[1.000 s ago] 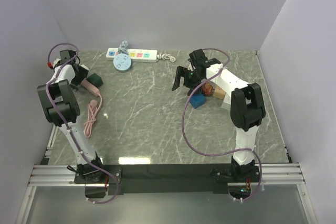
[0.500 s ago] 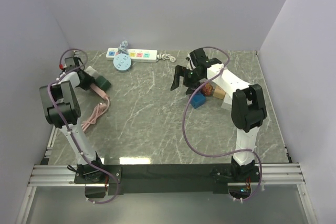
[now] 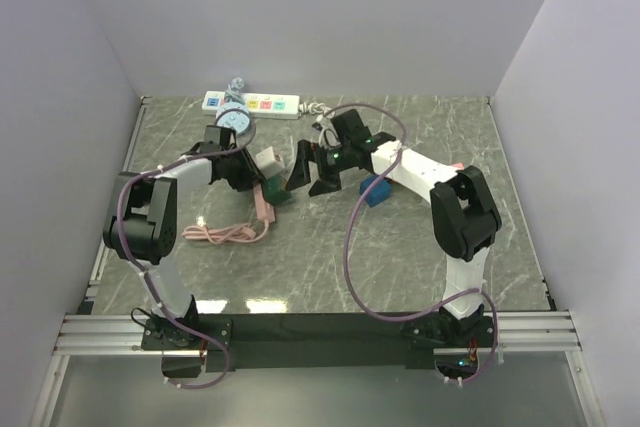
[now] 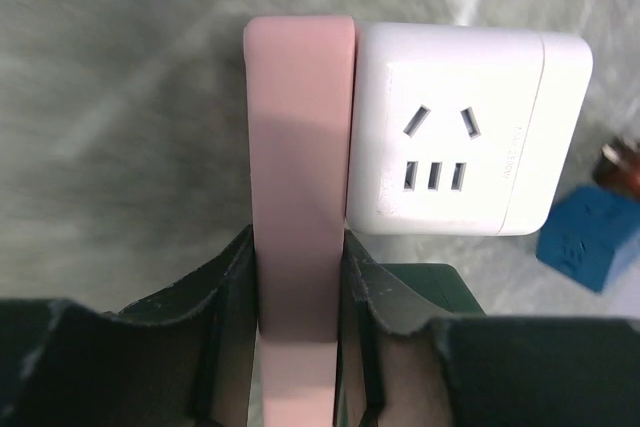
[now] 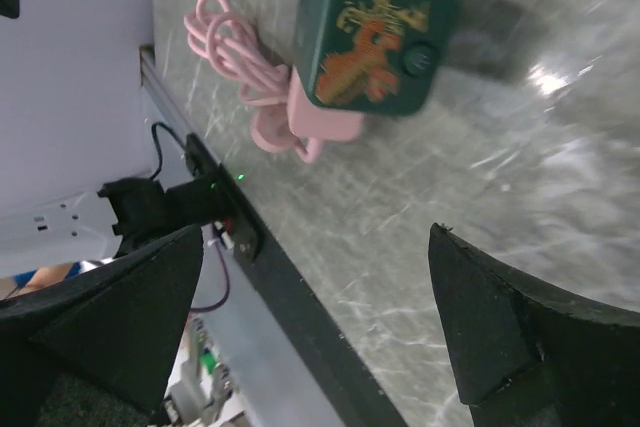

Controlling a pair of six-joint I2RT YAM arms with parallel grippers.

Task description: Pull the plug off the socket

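Observation:
My left gripper is shut on a flat pink socket, both fingers pressing its sides. The socket sits flush against a white cube adapter with outlet holes and a green block-shaped plug bearing an orange design. Its pink cable trails on the table to the left. My right gripper stands wide open just right of the cube, nothing between its fingers. Another socket, a long white strip with pastel panels, lies at the back wall, apart from both grippers.
A pale-blue round disc lies against the front of the strip. A blue block sits under the right arm's forearm, with a brown object behind it. The strip's bundled white cord lies at its right end.
The left gripper closed on the pink socket and swung from the left wall to the table's middle, carrying cube and cable. The right gripper moved left toward the cube, still open.

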